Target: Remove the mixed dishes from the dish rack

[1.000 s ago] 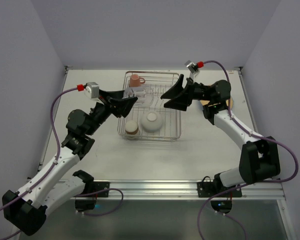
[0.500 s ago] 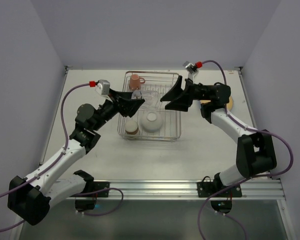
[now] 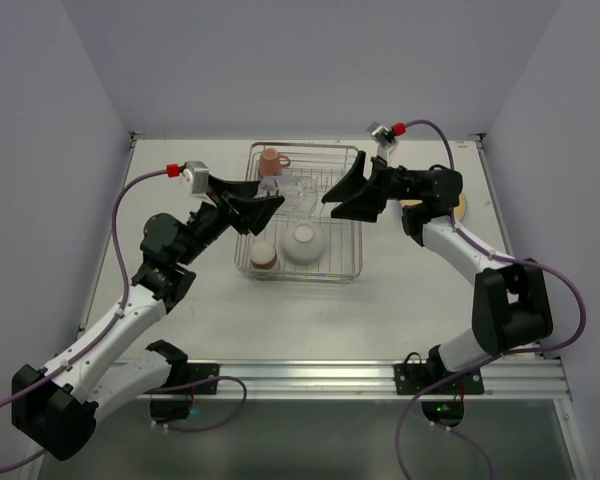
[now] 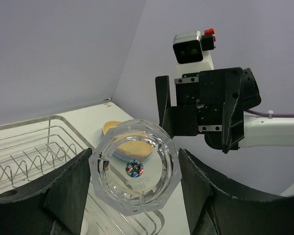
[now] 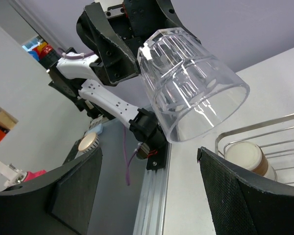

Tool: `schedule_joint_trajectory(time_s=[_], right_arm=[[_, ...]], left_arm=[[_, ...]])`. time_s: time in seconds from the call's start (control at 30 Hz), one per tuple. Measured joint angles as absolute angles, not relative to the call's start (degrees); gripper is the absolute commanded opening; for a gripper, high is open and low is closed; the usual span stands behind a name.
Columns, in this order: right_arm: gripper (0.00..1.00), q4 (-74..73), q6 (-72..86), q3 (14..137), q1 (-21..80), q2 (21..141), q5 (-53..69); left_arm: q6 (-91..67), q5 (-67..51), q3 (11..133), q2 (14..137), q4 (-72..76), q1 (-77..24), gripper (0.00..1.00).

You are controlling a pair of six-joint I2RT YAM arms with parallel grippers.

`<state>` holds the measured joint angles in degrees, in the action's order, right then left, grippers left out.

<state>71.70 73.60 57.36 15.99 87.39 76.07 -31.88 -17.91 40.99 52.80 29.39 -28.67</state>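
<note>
- Your left gripper point(image 4: 134, 193) is clamped on the clear glass point(image 4: 134, 169), holding it on its side above the dish rack point(image 3: 352, 262).
- Your right gripper point(image 3: 330, 203) is spread wide and empty, near the glass's mouth.
- White bowl point(image 3: 305, 243), brown cup point(image 3: 264, 253) and pink mug point(image 3: 272, 160) sit in the rack.

the white table point(image 3: 280, 320) carries the wire dish rack point(image 3: 342, 262) and, to its right, an orange plate point(image 3: 461, 208).
</note>
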Motion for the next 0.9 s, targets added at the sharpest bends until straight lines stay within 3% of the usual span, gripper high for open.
schedule_joint_trajectory(time_s=[0.43, 0.63, 0.77, 0.87, 0.9], right_arm=[[0.80, 73.5, 76.3, 57.4, 15.9, 87.5, 76.1], [0.74, 74.2, 79.5, 57.4, 15.9, 88.8, 76.3], [0.60, 74.2, 80.7, 57.4, 15.7, 89.0, 76.5], [0.44, 74.2, 81.5, 57.4, 15.6, 89.0, 76.6], [0.34, 74.2, 81.8, 57.4, 15.6, 89.0, 76.7]], left_arm=[[-31.9, -20.4, 41.0, 58.2, 32.6, -30.6, 0.22], [-31.9, -20.8, 41.0, 60.1, 34.1, -31.7, 0.22], [-32.0, -20.8, 41.0, 61.3, 35.2, -32.4, 0.22], [-31.9, -20.8, 41.0, 61.8, 36.2, -33.2, 0.22], [-32.0, -20.8, 41.0, 61.8, 36.5, -33.4, 0.22]])
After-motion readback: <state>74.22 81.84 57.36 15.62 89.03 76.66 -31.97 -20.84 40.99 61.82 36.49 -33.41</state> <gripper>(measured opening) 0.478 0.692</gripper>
